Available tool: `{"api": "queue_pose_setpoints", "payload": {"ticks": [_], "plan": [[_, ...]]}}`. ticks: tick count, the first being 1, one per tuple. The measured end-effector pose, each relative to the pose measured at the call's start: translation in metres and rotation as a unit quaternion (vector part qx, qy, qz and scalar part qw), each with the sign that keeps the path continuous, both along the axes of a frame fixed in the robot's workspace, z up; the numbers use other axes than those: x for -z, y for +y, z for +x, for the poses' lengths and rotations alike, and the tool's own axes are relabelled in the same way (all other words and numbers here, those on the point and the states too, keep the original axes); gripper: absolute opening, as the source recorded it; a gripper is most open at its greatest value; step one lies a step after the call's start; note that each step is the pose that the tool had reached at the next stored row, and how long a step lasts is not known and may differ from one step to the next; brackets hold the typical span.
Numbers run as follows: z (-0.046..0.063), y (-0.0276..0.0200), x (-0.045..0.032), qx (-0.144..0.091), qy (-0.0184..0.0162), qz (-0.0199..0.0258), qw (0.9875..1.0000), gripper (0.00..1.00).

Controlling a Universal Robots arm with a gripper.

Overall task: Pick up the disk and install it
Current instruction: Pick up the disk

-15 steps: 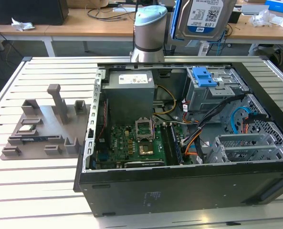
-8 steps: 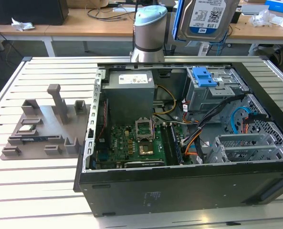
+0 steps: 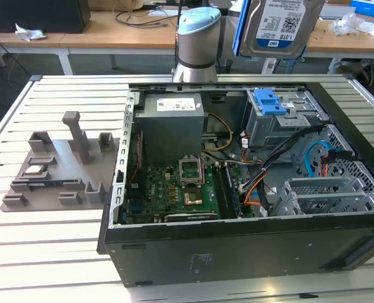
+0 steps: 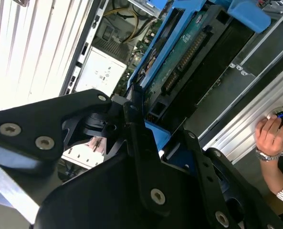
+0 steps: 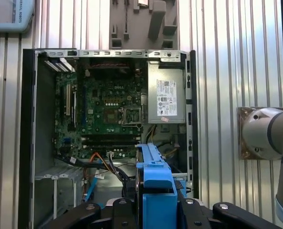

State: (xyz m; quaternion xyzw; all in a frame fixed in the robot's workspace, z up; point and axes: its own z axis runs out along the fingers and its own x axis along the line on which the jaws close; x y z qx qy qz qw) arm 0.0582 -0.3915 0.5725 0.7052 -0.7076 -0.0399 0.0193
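Black gripper (image 4: 158, 130) links crowd your second wrist view, and you can see the jaws clamped on the disk (image 4: 189, 52) by its blue carrier bracket, with the green circuit-board side showing. In your exterior view the disk (image 3: 281, 25) hangs in the air above the open computer case (image 3: 237, 252), clear of it, label toward the camera. Inside the case, the grey drive cage (image 3: 281, 129) carries its blue latch plate (image 3: 268, 101). Beside the case, a grey fixture plate (image 3: 60, 170) lies on the slatted table (image 3: 48, 252). A person's hand (image 4: 270, 136) sits well apart from the case.
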Motion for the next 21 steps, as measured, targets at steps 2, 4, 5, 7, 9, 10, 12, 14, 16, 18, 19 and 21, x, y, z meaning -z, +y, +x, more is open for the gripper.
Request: {"api": "queue_pose_setpoints", "payload": {"ticks": [2,4,5,7,9,10,12,14,16,18,19,21], "plan": [[0.0,-0.0092,0.0003,0.0,0.0,0.0,1.0,0.37],[0.0,-0.0174,0.0007,0.0,0.0,0.0,1.0,0.37],[0.0,-0.0206,0.001,0.0,0.0,0.0,1.0,0.37],[0.0,-0.023,0.0012,0.0,0.0,0.0,1.0,0.37],[0.0,-0.0257,0.0017,0.0,0.0,0.0,1.0,0.37],[0.0,-0.0267,0.0018,0.0,0.0,0.0,1.0,0.37],[0.0,-0.0285,0.0023,0.0,0.0,0.0,1.0,0.37],[0.0,-0.0303,0.0027,0.0,0.0,0.0,1.0,0.37],[0.0,-0.0327,0.0033,0.0,0.0,0.0,1.0,0.37],[0.0,-0.0354,0.0043,0.0,0.0,0.0,1.0,0.37],[-0.001,-0.0357,0.0044,0.0,0.0,-0.0001,1.0,0.37],[-0.002,-0.0361,0.0047,0.0,0.0,-0.0001,1.0,0.37]]}}
